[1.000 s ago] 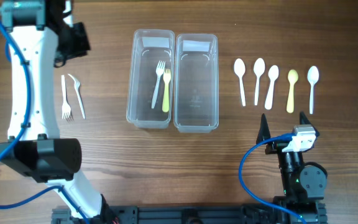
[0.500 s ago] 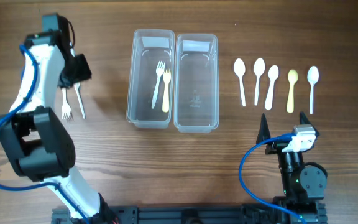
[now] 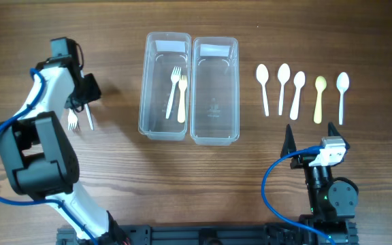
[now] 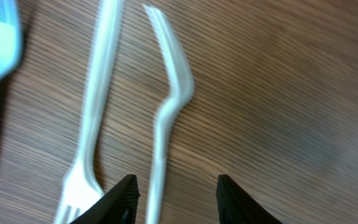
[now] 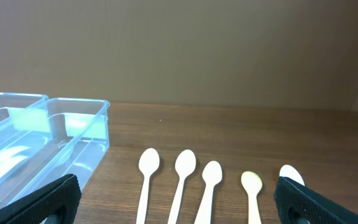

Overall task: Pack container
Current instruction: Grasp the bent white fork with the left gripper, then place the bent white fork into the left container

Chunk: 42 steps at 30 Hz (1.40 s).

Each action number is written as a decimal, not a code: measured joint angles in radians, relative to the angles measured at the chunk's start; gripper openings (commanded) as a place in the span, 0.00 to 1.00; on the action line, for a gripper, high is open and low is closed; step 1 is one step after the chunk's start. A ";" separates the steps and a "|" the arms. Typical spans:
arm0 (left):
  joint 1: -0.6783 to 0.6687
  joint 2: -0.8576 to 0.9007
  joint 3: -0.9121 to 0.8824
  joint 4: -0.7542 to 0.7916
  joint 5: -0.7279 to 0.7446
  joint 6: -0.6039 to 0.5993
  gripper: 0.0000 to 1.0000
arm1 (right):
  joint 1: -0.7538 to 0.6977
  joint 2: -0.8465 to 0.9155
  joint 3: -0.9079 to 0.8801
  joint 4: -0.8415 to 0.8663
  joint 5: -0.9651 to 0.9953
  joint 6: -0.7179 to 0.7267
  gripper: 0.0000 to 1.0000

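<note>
Hovering L gripper (image 4: 174,200) low over 2 white forks (image 3: 73,117) on table (image 3: 114,163), left of both bins. Keeping jaws apart, straddling bent fork (image 4: 166,118) at its handle, close to one fingertip, not clamping. Showing white fork (image 3: 174,92) + yellow fork (image 3: 182,99) lying in left bin (image 3: 143,88), right bin (image 3: 237,88) touching alongside. Parking R gripper (image 3: 310,133) near front edge, jaws wide apart, facing 5 spoons (image 3: 298,92) in a row.
</note>
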 measured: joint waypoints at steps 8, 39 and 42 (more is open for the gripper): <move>0.074 0.000 -0.001 0.050 0.069 0.016 0.38 | 0.000 0.000 0.000 0.000 0.000 0.000 1.00; 0.035 0.118 0.249 -0.145 0.124 0.029 0.04 | 0.000 0.000 0.000 0.000 0.000 0.000 1.00; 0.013 0.079 0.388 -0.240 0.142 0.017 0.04 | 0.000 0.000 0.000 0.000 0.000 0.000 1.00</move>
